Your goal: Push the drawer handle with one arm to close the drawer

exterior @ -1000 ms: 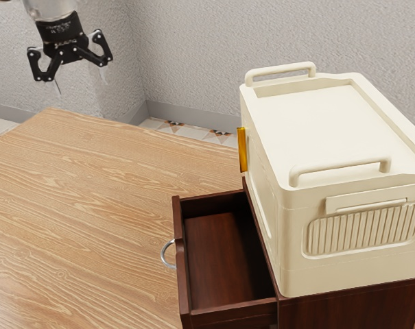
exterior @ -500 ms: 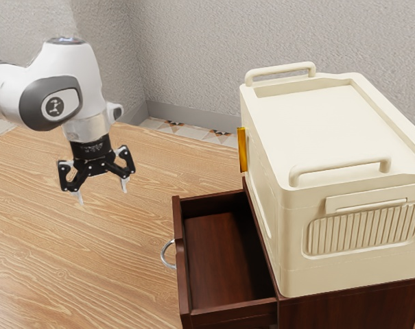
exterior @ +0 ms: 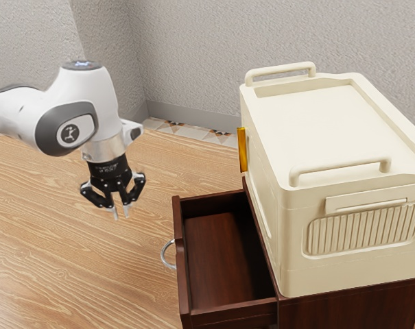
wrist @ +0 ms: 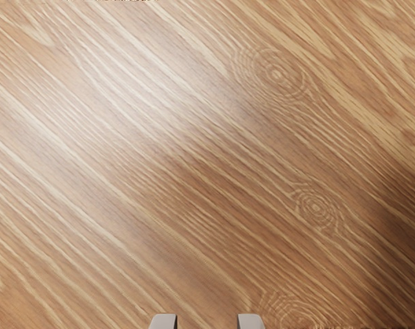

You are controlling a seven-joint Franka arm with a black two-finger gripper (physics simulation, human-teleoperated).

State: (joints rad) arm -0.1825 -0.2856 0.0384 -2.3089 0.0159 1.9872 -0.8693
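My black gripper (exterior: pixel 121 214) hangs above the table, to the exterior view's left of the drawer, pointing down. Its fingertips stand a small gap apart with nothing between them; the wrist view also has the gripper (wrist: pixel 207 321) with its two tips apart over bare wood. The dark reddish-brown drawer (exterior: pixel 224 250) is pulled out of its cabinet (exterior: pixel 351 306) and has nothing visible inside. A curved silver handle (exterior: pixel 166 254) sticks out from the drawer's front, apart from the gripper.
A large cream case (exterior: pixel 317 130) with rail handles on top sits on the cabinet, a yellow-orange piece (exterior: pixel 242 149) on its side. The wooden table (exterior: pixel 70 253) stretches under the hand, and textured walls (exterior: pixel 193 62) rise behind.
My hand has come down and toward the exterior view's right, nearer the drawer. The fingers have drawn closer together over the last half second. The drawer stands as before.
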